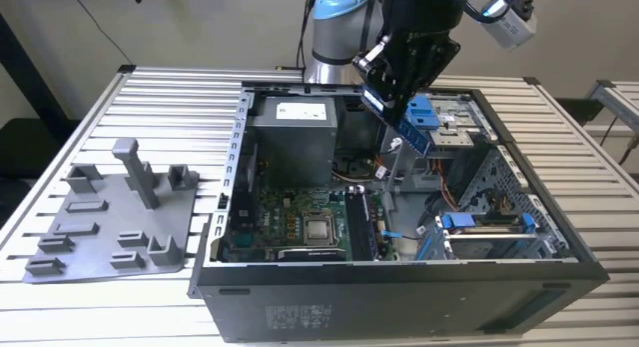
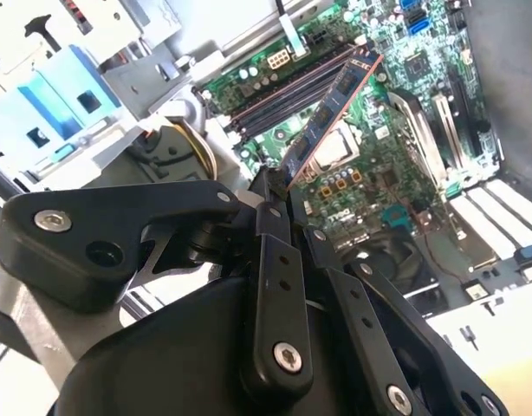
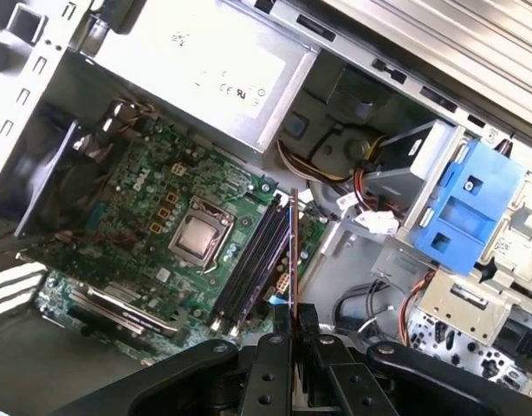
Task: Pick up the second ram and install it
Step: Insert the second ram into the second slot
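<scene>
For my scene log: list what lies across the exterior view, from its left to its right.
Grey fixture plate → power supply → second ram, held in the gripper → drive bay with a blue clip.

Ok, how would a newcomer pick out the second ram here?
Find the open black computer case on the slatted table. Above its green motherboard, the black gripper clamps a long, thin, chip-lined circuit-board stick, the only board tilted in mid-air.
</scene>
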